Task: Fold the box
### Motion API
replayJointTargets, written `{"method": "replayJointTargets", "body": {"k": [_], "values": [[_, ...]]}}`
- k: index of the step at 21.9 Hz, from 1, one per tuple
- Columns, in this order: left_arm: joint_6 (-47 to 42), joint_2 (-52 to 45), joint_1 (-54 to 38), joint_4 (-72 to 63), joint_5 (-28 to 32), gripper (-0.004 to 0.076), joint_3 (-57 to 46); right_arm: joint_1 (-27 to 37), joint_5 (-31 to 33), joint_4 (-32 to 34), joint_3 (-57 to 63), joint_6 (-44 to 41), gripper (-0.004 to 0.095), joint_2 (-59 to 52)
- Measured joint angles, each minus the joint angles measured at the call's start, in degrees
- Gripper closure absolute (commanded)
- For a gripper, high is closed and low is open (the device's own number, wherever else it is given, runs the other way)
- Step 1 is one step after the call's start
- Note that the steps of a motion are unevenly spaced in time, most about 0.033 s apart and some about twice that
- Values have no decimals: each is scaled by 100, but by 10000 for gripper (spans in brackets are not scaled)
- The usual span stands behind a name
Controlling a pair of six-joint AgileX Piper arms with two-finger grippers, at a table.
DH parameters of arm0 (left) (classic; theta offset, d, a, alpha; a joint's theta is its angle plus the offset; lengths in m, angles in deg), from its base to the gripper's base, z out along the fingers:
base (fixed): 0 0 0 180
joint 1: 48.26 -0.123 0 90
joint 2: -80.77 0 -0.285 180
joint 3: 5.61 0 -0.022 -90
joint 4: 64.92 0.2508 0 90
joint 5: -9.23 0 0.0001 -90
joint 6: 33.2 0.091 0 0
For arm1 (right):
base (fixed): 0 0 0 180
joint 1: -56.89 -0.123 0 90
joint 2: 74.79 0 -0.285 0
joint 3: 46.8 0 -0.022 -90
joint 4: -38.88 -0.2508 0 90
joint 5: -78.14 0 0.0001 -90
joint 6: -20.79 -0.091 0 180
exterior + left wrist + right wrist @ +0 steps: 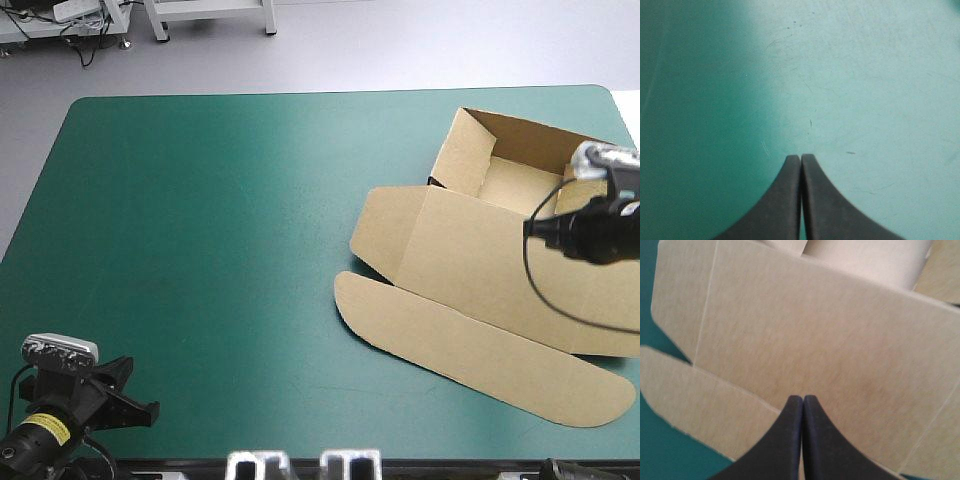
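Box at 3 o'clock on the worktop, close to that edge. Its tray lies toward 1 o'clock with walls raised. The lid lies flat toward 6 o'clock, ending in a long rounded flap.

Right tool: fingers together in one point, clamped on nothing, poised over the lid panel. Left tool: fingers together, at 7 o'clock over bare teal-green cover, well apart from the box.

Hazards (judged): a push on the lid from the right tool could skid the whole box toward 3 o'clock and over the edge, since nothing braces it. It could also crease the panel away from its score line. The raised walls may spring flat if jolted.

Contents: the visible part of the tray holds nothing; its 3 o'clock side is hidden by the right arm.
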Motion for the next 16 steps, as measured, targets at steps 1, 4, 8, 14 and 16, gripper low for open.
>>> {"method": "replayJointTargets", "body": {"k": [1,4,8,14,16], "values": [[31,-75,0,0,12,734,0,-103,4,0,238,35,923,-196],[81,-281,0,0,25,734,0,-279,-146,24,1312,94,923,-1292],[103,-308,0,-5,25,734,0,-297,-659,535,2523,70,923,-2762],[105,-308,0,-5,25,734,-2,-314,-1111,969,3855,-222,923,-3721],[105,-308,0,-5,25,734,-2,-314,-1244,984,4053,-268,923,-3787]]}}
